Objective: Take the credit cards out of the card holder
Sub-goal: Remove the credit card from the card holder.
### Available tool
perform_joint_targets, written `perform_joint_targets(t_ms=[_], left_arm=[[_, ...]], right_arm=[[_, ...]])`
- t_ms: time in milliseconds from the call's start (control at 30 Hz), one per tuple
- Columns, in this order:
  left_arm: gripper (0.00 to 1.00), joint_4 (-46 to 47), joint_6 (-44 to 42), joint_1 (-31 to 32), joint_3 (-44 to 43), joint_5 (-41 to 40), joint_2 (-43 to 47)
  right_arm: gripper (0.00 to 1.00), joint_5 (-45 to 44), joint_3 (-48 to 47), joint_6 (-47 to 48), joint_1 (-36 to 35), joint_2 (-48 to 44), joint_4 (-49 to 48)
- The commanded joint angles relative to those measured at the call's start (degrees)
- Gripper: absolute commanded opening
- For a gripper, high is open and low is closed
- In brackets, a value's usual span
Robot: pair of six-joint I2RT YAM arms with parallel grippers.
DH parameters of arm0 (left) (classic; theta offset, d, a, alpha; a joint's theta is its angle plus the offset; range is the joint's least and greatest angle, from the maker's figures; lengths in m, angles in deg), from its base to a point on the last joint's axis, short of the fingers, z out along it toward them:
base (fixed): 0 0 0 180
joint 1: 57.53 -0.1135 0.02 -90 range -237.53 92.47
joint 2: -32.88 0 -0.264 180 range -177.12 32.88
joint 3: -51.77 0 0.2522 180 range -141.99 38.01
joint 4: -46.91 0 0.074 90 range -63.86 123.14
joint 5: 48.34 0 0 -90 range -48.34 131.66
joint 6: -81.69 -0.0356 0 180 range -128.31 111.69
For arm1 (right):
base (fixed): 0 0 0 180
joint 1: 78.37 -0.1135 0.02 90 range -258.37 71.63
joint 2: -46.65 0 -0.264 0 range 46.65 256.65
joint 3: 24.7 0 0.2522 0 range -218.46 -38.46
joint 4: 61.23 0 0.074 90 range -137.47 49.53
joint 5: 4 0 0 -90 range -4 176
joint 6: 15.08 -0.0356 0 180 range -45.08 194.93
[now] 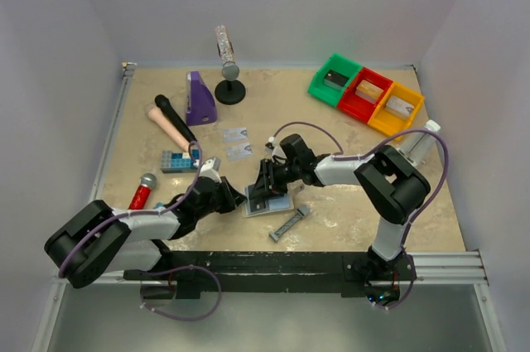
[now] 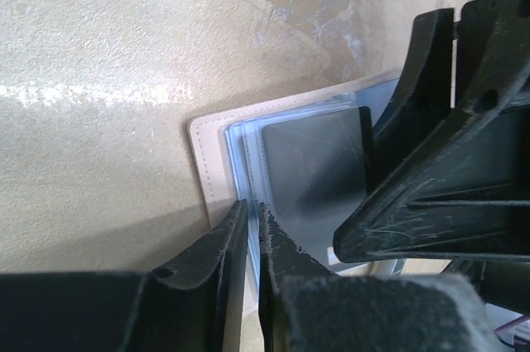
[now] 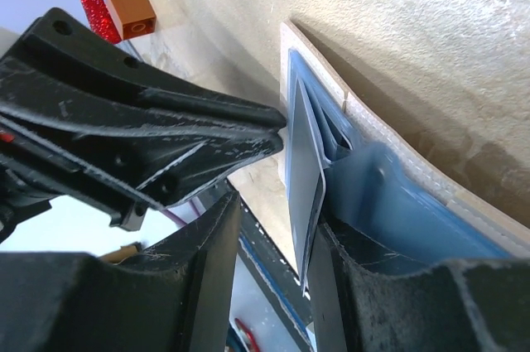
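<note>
beige mottled table (image 1: 348, 120), pale walls (image 1: 273, 4) | left gripper (image 2: 253, 207) clamps card holder (image 2: 211, 153) | right gripper (image 3: 275, 207) parted around black card (image 3: 305, 170)

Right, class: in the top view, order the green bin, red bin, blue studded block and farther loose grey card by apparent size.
Largest: green bin and red bin, too alike to rank.
Then blue studded block.
Smallest: farther loose grey card.

Part of the card holder (image 1: 273, 205) under left pincer (image 1: 238, 200) and right pincer (image 1: 264, 186); black card (image 2: 310, 161) partly behind them.
</note>
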Motion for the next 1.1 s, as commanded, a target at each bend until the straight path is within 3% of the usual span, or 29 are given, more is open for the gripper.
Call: perform_joint_targets(t_ms=[0,233,800,967,1067], left_arm=[[0.13,1.35,-0.88,0.12,-0.33,-0.67,-1.4],[0.01,-0.93,-1.32,0.21,-0.94,-1.9,-1.93],[0.0,-2.69,-0.88,0.12,-0.59,-3.31,-2.28],[0.0,-2.95,-0.88,0.03,-0.33,-3.57,-1.49],[0.0,-3.13,-0.8,0.12,-0.07,-3.83,-1.13]], right_arm=[[0.4,-0.48,-1.81,1.22,-0.12,-2.73,0.69],[0.39,-1.1,-1.9,2.45,-0.03,-4.4,2.71],[0.37,-2.33,-0.58,3.86,0.76,-7.39,4.65],[0.23,-3.12,0.03,4.29,0.94,-7.83,4.82],[0.22,-3.12,0.3,4.38,1.02,-8.01,4.82]])
